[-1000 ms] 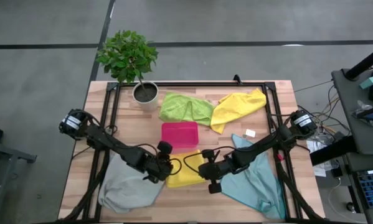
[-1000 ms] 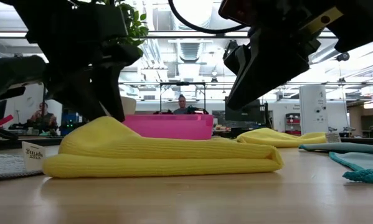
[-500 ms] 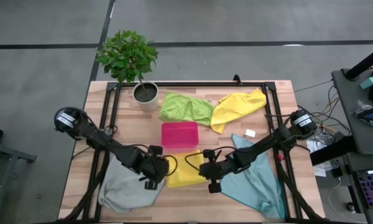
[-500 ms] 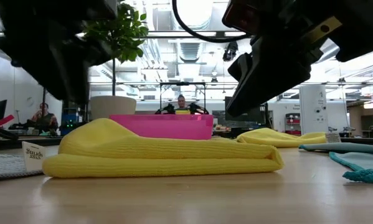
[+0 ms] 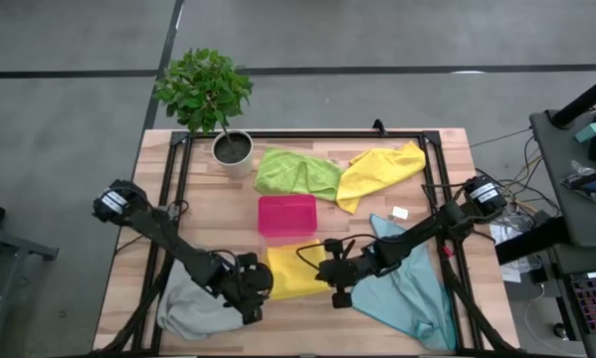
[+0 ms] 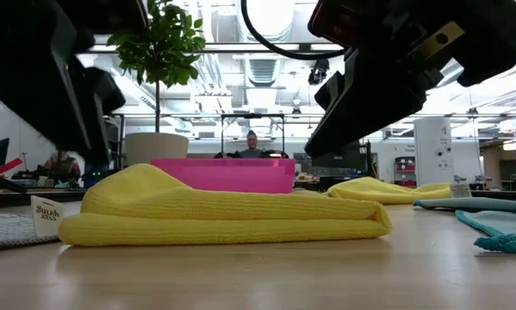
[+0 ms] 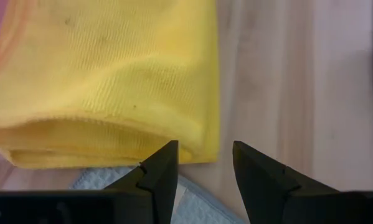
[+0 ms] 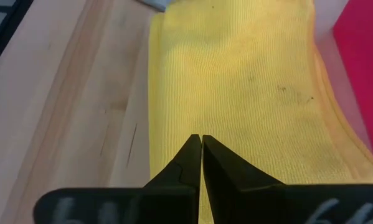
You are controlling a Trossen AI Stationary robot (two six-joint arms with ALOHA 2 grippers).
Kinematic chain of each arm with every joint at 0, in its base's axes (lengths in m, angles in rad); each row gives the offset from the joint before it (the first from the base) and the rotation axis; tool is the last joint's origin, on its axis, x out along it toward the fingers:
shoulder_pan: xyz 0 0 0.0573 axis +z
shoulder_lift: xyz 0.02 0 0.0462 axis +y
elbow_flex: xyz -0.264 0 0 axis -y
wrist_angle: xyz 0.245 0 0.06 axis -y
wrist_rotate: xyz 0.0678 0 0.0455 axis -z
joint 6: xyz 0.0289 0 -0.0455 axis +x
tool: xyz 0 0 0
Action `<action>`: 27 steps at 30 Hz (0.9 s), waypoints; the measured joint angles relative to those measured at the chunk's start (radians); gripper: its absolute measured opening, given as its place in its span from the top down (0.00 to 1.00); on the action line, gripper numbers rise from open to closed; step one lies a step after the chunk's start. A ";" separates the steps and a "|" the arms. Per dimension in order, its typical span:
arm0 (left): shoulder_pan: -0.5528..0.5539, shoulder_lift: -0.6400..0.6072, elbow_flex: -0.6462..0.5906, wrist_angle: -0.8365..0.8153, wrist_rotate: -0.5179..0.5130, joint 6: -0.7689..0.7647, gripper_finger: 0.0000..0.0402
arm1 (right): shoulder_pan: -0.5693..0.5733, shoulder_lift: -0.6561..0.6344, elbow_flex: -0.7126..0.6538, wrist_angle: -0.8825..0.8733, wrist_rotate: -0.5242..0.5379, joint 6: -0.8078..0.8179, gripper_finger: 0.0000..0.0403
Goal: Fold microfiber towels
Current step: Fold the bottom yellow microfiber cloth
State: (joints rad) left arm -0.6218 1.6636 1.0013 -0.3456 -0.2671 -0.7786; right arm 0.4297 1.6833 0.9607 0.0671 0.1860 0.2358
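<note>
A folded yellow towel [image 5: 296,272] lies flat on the table just in front of the pink tray [image 5: 288,214]. My left gripper [image 7: 205,152] hangs open over the towel's near left corner [image 7: 198,134], apart from it. My right gripper [image 8: 200,146] is shut and hovers above the towel's right part [image 8: 236,81]; the low view shows it clear of the cloth [image 6: 223,215]. A grey towel [image 5: 193,300] lies crumpled beside the yellow one, under my left arm. A teal towel [image 5: 412,286] is spread at the near right. A lime green towel [image 5: 298,171] and a second yellow towel [image 5: 382,169] lie at the far side.
A potted plant [image 5: 230,147] stands at the far left corner. A black frame rail [image 5: 307,133] runs along the table's far edge and down both sides. A small white piece [image 5: 399,213] lies right of the tray. Bare wood shows along the near edge in front of the folded towel.
My left gripper has come off the left end of the folded yellow towel, moved toward the table's near edge and rolled about its own axis. The towel has stayed as it was. My right gripper has kept its place above it.
</note>
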 joint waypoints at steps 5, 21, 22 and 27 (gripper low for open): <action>0.001 0.034 -0.001 -0.001 0.000 -0.052 0.66 | 0.002 0.000 0.000 0.002 0.001 0.000 0.98; -0.001 0.110 0.002 0.117 0.060 0.016 0.97 | 0.004 0.000 0.000 0.021 0.004 -0.004 0.98; -0.002 0.104 0.002 0.111 0.060 0.018 0.98 | 0.004 0.000 0.000 0.021 0.007 -0.004 0.98; -0.007 0.068 0.002 0.095 0.060 0.052 1.00 | 0.004 0.000 -0.001 0.021 0.028 -0.001 0.98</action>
State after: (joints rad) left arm -0.6286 1.7315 1.0035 -0.2510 -0.2075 -0.7268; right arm 0.4339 1.6836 0.9596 0.0879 0.2137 0.2344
